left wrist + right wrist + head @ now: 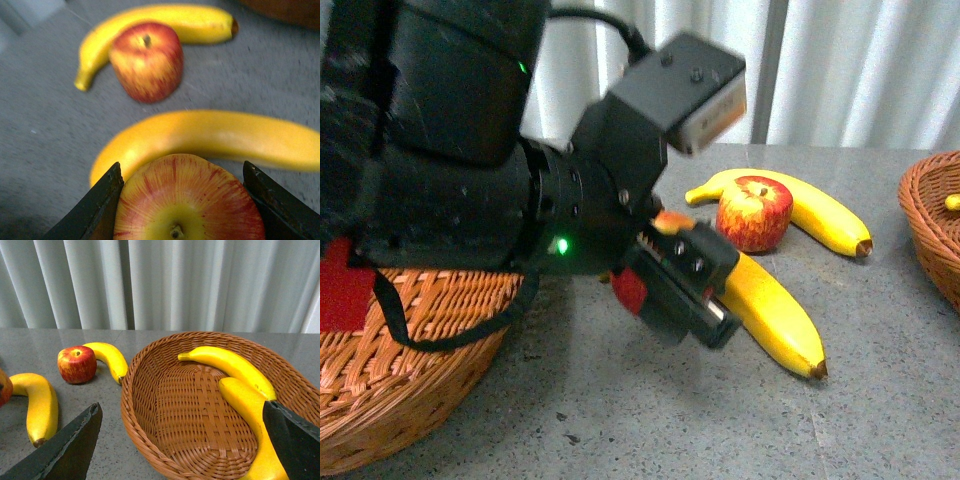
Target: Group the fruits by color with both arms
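My left gripper [182, 172] is pinching an apple [187, 200], jaws pressed on both its sides, close by the near banana [215, 137] on the surface [40, 135]. So I reckon I'm on the carry step. This apple needs swinging over the basket [410, 330] at lower left of the front view, then letting go. My right gripper [181, 407] hangs spread wide, holding nothing, over the other basket [200, 336], which has two bananas [235, 367] in it. A second apple [754, 212] and the far banana [820, 215] wait mid-frame.
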`<state>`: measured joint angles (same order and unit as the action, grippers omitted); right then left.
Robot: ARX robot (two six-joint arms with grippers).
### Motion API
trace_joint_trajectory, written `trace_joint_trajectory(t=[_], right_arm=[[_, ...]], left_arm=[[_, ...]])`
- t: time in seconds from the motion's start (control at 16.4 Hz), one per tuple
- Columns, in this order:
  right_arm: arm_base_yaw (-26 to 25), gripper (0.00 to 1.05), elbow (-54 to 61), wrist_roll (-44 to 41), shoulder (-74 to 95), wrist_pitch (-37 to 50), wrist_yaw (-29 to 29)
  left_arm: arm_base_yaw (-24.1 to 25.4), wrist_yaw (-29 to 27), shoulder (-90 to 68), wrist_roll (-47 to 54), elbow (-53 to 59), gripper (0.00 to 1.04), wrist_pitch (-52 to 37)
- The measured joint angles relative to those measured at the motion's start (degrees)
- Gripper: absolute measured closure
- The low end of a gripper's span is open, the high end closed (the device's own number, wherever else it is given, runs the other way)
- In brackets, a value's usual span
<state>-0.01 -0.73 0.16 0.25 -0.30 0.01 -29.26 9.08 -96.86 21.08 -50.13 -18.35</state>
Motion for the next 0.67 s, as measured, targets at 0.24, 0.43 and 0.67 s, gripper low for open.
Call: trace_joint_trajectory(t=[0.24, 0.43, 0.67], right_arm=[[0.0, 0.07, 0.0, 0.0, 0.0, 0.02, 0.0], [0.0, 0.07, 0.0, 0.0, 0.0, 0.02, 0.0], [0.0, 0.07, 0.0, 0.0, 0.0, 0.0, 0.0]], left_arm=[[1.22, -9.79, 14.95, -8.13, 0.74, 0.42, -4.15], [7.58, -22.47, 25.88, -15.74, 8.15, 0.42, -0.2], [17.9, -26.73, 32.15, -20.39, 17.99, 0.42, 0.07]])
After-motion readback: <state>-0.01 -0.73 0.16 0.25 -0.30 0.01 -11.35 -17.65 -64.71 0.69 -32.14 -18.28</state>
